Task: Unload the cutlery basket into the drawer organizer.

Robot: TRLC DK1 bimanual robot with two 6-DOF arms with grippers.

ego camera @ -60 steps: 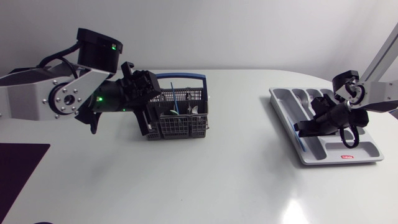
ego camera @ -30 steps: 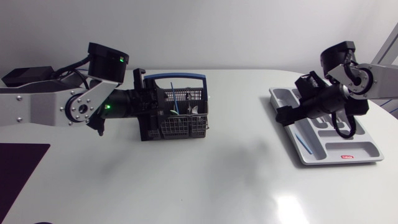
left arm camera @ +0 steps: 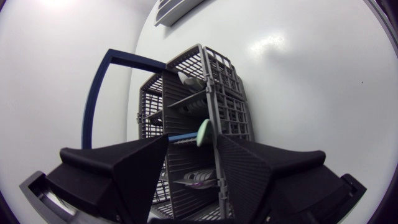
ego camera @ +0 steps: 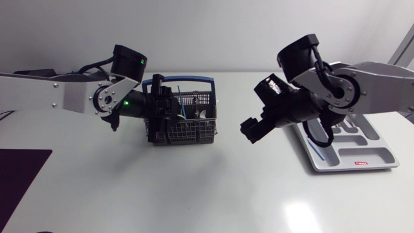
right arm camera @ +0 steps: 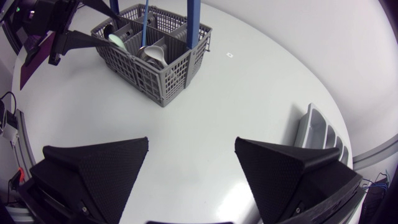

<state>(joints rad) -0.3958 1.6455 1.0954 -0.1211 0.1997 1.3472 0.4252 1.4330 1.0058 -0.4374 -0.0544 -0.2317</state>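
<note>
Cutlery basket [ego camera: 187, 123], grey mesh with a blue handle, stands on the white tabletop [ego camera: 207, 188] at your left-centre, with several pieces in it, among them a blue-handled one standing upright [ego camera: 180, 109] and a pale spoon [right arm camera: 155, 53]. Your left gripper [ego camera: 157, 118] is at the basket's left end. In the left wrist view its fingers stand apart, one on each side of an end compartment, and a piece with a pale green round tip [left arm camera: 202, 132] lies between the fingertips. You cannot tell whether either finger touches it, so read this gripper as open.

Your right gripper [ego camera: 251, 129] hangs over bare tabletop between the basket and the drawer organizer [ego camera: 378, 162], with its fingers spread wide and nothing between them. The organizer, a pale grey tray, sits at your right, partly hidden behind the right arm. A thin blue piece [ego camera: 313, 148] lies in the compartment along its basket-side edge.
</note>
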